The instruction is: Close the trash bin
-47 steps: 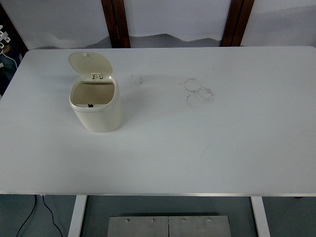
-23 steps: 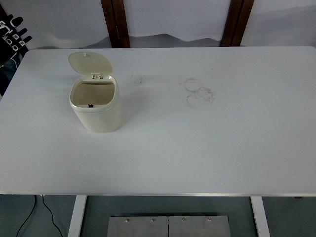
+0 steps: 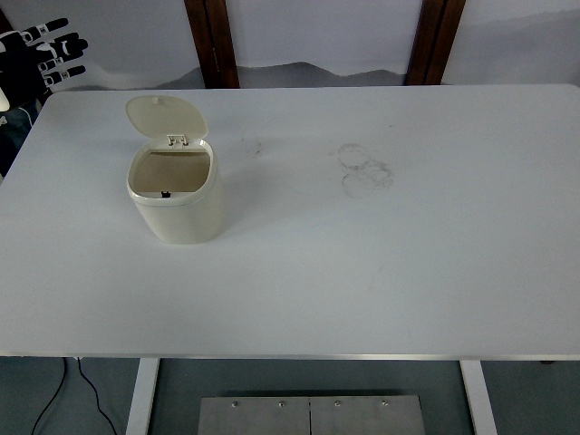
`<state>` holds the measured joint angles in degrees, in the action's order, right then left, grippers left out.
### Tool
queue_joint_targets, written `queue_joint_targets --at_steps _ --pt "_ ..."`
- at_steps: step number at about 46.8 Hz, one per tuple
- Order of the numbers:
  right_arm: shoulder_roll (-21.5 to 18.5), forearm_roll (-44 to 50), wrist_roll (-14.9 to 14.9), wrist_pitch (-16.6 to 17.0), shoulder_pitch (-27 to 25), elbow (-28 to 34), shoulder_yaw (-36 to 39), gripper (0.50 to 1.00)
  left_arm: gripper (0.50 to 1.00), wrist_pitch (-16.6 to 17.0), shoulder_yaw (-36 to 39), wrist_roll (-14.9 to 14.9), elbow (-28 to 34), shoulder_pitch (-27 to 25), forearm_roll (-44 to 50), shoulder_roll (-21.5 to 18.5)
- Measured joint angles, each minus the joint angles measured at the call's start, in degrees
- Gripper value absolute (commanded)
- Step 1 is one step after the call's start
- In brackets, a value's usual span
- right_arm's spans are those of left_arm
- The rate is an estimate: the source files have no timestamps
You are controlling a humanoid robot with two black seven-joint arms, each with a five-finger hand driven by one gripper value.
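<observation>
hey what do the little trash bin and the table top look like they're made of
Trash bin: probably molded plastic, cream-coloured, with a smooth, slightly glossy wall, rounded corners and a thin lid hinged open at the back. Table: looks like white laminate or painted board, matte, with faint grey ring smudges; the core can't be told.

No text, label, brand, number or sign can be read anywhere. The cream plastic trash bin with its hinged lid raised (image 3: 177, 186) bears no print, and the white rectangular table (image 3: 362, 254) shows only faint grey smudges.
</observation>
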<state>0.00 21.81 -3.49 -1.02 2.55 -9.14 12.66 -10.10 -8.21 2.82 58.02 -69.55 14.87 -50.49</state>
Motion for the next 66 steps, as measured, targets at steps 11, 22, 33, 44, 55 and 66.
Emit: queue_joint_targets --at_steps 11,22,33,44,55,66 --pt "0.00 0.00 0.00 0.03 -0.01 0.00 0.00 0.995 1.000 -1.57 8.89 0.93 2.89 -7.43 -8.14 0.13" --pt "0.00 0.02 0.00 0.03 0.00 -0.02 -0.02 0.995 1.000 -4.72 16.96 1.66 4.34 -14.05 -11.48 0.13" --pt "0.00 0.04 0.00 0.00 -0.01 -0.02 -0.04 0.995 1.000 -6.16 24.95 2.48 6.63 -20.61 -12.16 0.84" --pt "0.00 0.06 -0.01 0.00 0.08 0.00 -0.07 0.995 1.000 -8.26 29.56 2.65 6.89 -26.15 -13.54 3.31" --pt "0.00 0.07 -0.04 0.00 0.17 0.00 -0.09 0.995 1.000 -8.30 30.91 4.14 10.48 -29.15 -13.60 3.94" --pt "0.00 0.07 -0.04 0.01 0.18 0.00 -0.09 0.995 1.000 -8.36 39.97 4.50 13.04 -33.81 -13.56 3.71"
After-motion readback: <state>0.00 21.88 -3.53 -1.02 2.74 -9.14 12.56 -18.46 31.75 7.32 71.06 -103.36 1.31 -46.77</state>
